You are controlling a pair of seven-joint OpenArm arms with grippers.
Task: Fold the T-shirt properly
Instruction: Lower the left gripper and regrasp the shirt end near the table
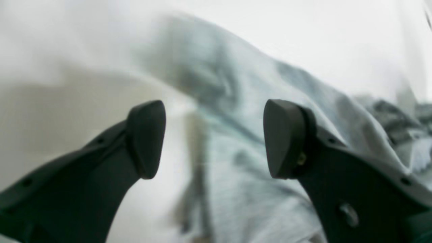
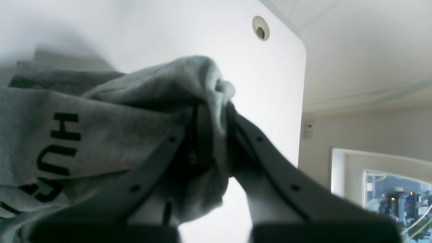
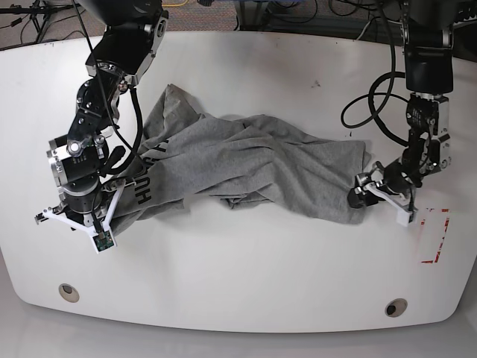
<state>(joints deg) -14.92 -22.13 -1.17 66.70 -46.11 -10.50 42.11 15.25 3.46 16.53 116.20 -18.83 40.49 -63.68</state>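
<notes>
- My left wrist view is badly smeared: the T-shirt (image 1: pixel 236 135) is a soft streaked blur, and only my fingertips (image 1: pixel 146 138) look fairly sharp.
- Right wrist view: white table (image 2: pixel 270 84) glares, and a bright window (image 2: pixel 381 189) bends at the edge.
- Base view is evenly lit with faint shadows.

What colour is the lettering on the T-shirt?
Black block capitals on the grey T-shirt, clearest in the right wrist view.
</notes>
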